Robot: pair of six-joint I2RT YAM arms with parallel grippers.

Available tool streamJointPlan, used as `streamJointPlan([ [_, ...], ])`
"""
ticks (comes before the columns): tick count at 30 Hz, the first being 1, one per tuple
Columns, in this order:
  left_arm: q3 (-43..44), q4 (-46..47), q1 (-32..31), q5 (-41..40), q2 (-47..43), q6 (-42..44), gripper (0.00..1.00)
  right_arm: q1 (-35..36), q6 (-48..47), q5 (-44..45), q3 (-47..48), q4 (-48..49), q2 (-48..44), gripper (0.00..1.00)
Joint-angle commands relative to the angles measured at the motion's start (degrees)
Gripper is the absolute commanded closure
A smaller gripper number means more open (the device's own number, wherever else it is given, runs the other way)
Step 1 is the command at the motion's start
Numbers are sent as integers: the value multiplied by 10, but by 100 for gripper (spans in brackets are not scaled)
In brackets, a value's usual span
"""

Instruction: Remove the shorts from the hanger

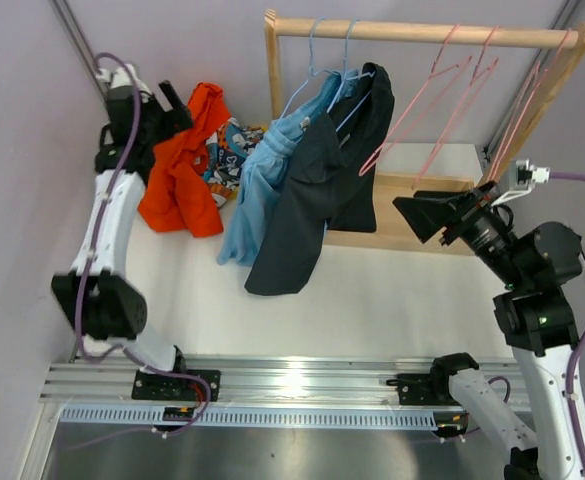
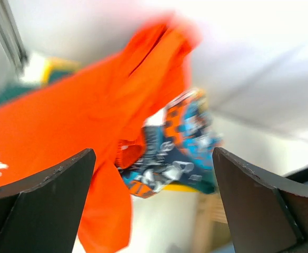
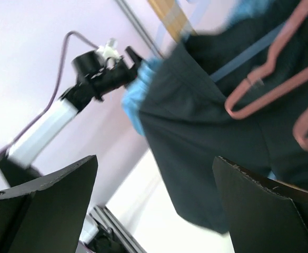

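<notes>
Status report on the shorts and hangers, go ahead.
Left gripper open, right gripper open, jaws empty. Bright orange fabric shorts and multicolour patterned shorts off, by left gripper. Charcoal shorts, light blue shorts on blue wire hangers. Empty pink hangers alongside.

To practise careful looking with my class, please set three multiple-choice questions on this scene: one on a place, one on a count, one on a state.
1. Where are the orange shorts?
A. hung on the rod
B. left of the rack, beside the patterned shorts
C. in the right gripper

2. How many pairs hang from the rod?
A. none
B. two
C. four

3. How is the right gripper?
A. shut tight, empty
B. shut on shorts
C. open, empty

Key:
1 B: they are heaped off the rack, at its left.
2 B: only the light blue shorts and the black shorts hang there.
3 C: its fingers stand apart with nothing between them.
</notes>
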Motion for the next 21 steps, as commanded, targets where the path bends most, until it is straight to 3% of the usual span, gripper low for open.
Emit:
streamJointPlan([
  [1, -21, -51, 1, 18, -136, -7, 1, 23, -4, 2, 92, 40, 59, 1],
  [13, -357, -109, -5, 88, -523, 14, 1, 110, -88, 94, 351, 41, 319, 1],
  [16, -398, -138, -5, 116, -579, 27, 1, 114, -103, 115, 401, 40, 377, 1],
  [19, -415, -164, -25, 50, -610, 43, 1, 117, -111, 140, 447, 27, 425, 2],
  [21, -439, -154, -32, 47, -636, 42, 1, 124, -118, 164, 464, 21, 448, 3],
])
